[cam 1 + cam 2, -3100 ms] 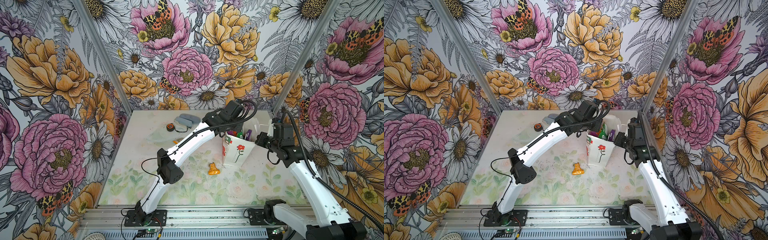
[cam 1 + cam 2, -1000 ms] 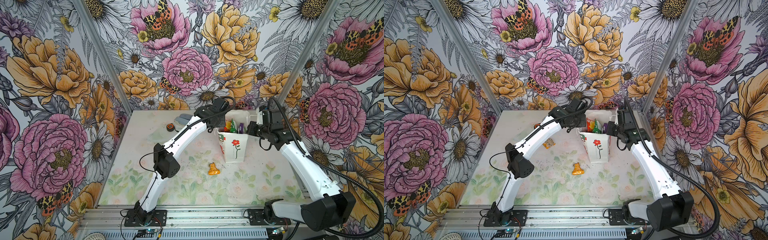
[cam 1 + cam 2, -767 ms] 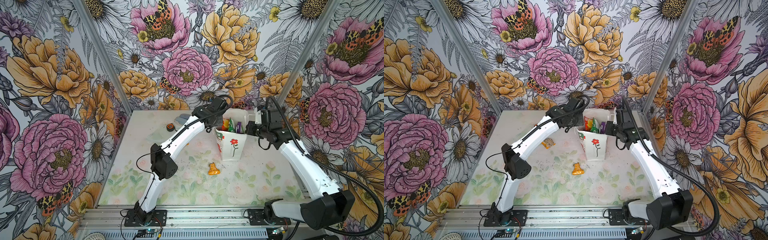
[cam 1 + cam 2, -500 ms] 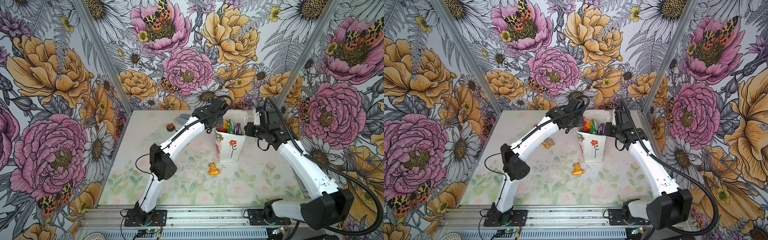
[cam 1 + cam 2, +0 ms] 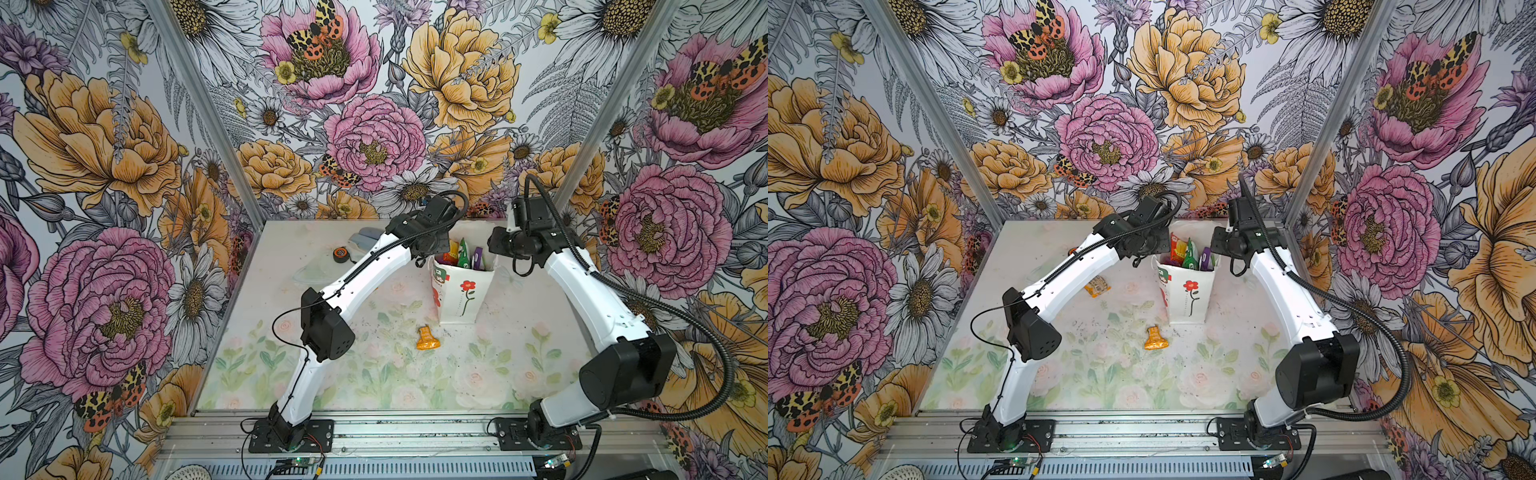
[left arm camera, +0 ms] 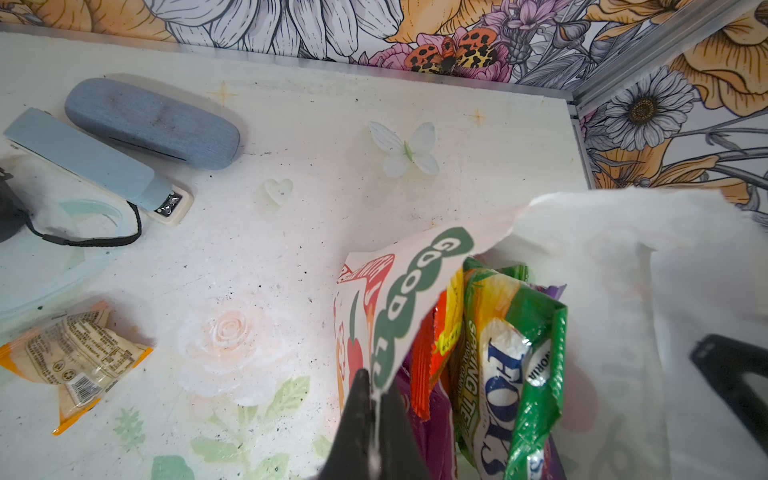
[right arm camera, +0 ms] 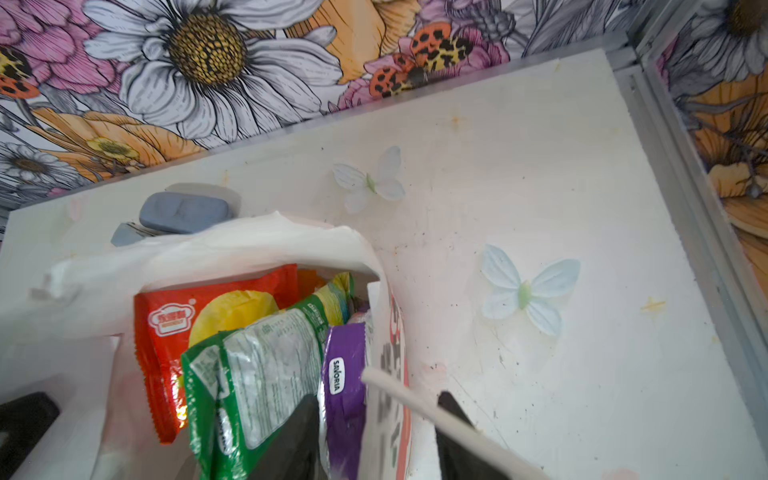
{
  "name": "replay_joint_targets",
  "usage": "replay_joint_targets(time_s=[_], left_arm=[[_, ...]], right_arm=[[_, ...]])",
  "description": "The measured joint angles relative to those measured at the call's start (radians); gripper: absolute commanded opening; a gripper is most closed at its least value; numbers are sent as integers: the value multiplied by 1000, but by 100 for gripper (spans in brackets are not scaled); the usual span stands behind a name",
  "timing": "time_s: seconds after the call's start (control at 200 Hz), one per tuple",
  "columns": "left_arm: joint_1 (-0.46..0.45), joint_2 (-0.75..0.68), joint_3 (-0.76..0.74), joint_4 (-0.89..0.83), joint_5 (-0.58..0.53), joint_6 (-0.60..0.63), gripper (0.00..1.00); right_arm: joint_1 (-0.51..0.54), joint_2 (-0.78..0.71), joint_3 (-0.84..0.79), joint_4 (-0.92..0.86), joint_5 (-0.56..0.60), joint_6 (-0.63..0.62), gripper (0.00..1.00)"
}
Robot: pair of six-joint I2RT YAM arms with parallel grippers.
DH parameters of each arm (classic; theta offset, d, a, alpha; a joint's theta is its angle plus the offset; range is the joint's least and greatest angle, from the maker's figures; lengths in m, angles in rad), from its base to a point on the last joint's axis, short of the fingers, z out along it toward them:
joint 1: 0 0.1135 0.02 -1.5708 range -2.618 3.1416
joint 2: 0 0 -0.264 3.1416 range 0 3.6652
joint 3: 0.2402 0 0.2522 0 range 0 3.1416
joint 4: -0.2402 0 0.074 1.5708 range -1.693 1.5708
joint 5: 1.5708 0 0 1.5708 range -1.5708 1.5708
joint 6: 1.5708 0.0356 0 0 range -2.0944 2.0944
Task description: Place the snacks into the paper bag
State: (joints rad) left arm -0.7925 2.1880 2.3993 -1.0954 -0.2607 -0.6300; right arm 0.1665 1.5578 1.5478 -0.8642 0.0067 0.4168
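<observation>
Paper bag (image 5: pixel 478 309) stuffed with snacks (image 5: pixel 463 257), both grippers up at its rim

Bag's upright around 1 o'clock on the table (image 5: pixel 374 386), red, green and purple packets poking out. An orange packet (image 5: pixel 427 338) lies loose at its 6 o'clock, a second packet (image 5: pixel 1097 286) at 9. Back wall (image 5: pixel 374 145) is close at 12, roomier toward 7. Left gripper (image 6: pixel 376 395) is pinched tight on the 9 o'clock rim; right gripper (image 7: pixel 376 399) has jaws partway apart, straddling the 3 o'clock wall.

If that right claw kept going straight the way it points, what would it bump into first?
Probably the paper bag itself. The right gripper straddles its side wall, one finger inside beside the purple packet, so that wall and the white handle lie ahead. Depth is unclear.
</observation>
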Motion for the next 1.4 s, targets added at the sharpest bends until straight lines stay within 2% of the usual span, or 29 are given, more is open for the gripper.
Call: replay_joint_targets(time_s=[0.215, 0.33, 0.616, 0.981, 1.071, 1.221, 1.401], left_arm=[[-3, 31, 44, 0, 7, 0, 0], [-8, 39, 61, -5, 2, 1, 0], [-10, 40, 71, -24, -63, 4, 0], [-10, 27, 16, 21, -68, -2, 0], [-7, 13, -8, 42, -48, -4, 12], [11, -11, -13, 73, 47, -15, 36], [27, -118, -90, 105, 80, -14, 64]], right_arm=[[33, 13, 32, -39, -12, -9, 9], [68, 13, 58, -56, -20, -18, 0], [146, 13, 80, -81, -19, -18, 0], [153, 21, 78, -57, 8, -18, 0], [153, 24, 78, -49, 23, -18, 0], [153, 24, 78, -41, 69, -23, 0], [153, 24, 76, -31, 75, -34, 0]])
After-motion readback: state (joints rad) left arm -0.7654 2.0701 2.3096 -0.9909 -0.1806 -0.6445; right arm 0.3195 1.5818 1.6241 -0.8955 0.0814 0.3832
